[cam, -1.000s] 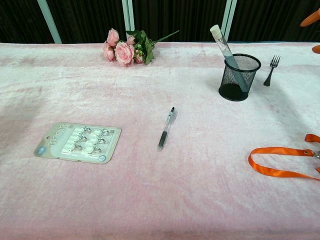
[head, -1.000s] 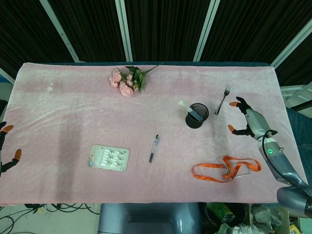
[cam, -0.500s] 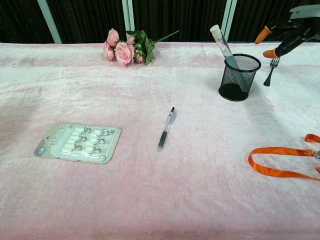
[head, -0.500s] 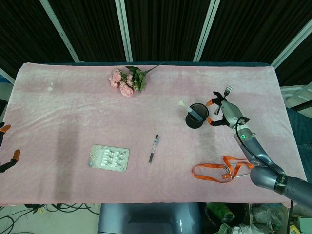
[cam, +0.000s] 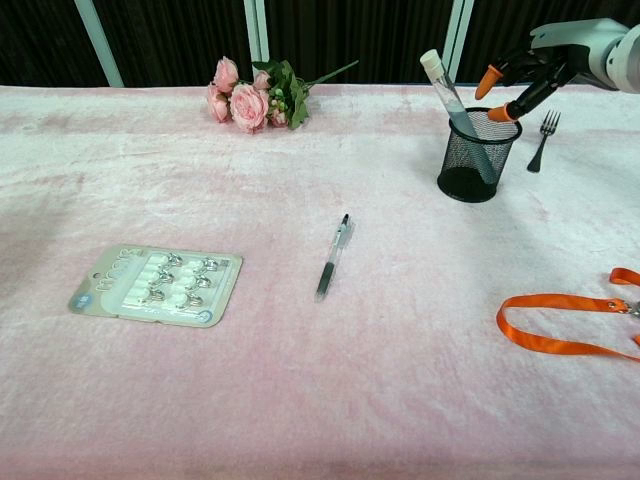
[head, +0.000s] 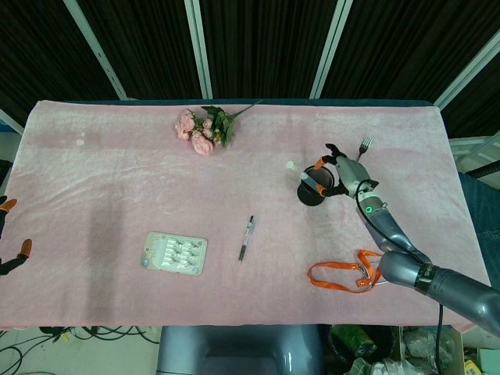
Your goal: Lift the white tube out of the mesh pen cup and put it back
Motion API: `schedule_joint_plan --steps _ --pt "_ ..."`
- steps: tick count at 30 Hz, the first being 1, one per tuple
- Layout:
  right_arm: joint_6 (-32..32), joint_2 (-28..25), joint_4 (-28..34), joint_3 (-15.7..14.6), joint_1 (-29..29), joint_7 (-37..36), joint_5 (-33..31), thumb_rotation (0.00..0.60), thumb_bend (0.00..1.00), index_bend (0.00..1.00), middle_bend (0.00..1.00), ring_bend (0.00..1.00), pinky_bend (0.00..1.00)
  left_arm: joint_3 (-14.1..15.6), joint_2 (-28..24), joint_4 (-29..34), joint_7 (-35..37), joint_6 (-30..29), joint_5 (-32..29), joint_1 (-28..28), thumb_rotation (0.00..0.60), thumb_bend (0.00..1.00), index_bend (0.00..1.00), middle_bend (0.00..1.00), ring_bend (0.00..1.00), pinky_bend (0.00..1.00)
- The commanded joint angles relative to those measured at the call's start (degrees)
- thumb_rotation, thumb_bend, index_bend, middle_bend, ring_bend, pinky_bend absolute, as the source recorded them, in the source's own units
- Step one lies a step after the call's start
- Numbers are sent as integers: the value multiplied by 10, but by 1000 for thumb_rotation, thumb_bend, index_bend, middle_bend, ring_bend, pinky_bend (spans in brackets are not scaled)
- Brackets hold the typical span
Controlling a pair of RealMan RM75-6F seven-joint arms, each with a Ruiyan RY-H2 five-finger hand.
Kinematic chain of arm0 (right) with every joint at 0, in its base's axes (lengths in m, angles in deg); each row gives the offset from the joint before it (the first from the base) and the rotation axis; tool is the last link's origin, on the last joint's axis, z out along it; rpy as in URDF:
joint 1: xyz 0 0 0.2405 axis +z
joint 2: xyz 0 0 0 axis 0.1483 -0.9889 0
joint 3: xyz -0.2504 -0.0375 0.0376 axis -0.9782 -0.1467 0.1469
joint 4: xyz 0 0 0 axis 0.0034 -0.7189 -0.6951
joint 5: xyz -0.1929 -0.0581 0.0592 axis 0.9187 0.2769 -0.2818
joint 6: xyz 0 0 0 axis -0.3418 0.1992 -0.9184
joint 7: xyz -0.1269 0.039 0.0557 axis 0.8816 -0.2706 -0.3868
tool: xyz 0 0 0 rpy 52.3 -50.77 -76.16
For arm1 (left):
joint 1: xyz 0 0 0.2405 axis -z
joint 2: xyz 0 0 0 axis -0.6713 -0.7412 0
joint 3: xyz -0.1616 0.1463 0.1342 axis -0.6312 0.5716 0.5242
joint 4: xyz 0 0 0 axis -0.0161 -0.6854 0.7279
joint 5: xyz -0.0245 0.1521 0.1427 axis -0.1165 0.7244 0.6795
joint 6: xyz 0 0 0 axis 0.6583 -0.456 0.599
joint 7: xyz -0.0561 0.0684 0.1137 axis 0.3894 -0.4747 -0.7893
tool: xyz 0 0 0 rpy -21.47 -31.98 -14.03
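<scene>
Right hand (cam: 540, 72) open, holding nothing, above black mesh pen cup (cam: 478, 155), upper right.
Risk: fingertips strike the rim or slanted white tube (cam: 452, 103), tipping the cup.

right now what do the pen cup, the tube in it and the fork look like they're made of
Pen cup: black metal mesh by the look, matte; the wall's fine grid lets the tube show through.
White tube: probably plastic, pale and semi-translucent, with a lighter cap on top; could be glass.
Fork: likely metal, dark grey in the chest view, lighter in the head view; too small to be sure.
</scene>
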Motion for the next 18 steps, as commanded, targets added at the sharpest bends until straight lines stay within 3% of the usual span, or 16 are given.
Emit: schedule_joint_plan --steps 1,18 --pt "1 5 -7 -9 12 19 -17 600 260 396 0 84 188 -1 1 0 0 1 0 -1 600 338 133 103 0 0" --pt "-7 17 -21 -44 61 109 -96 600 260 444 0 84 188 -11 6 -7 -17 4 -5 -3 600 339 133 103 0 0"
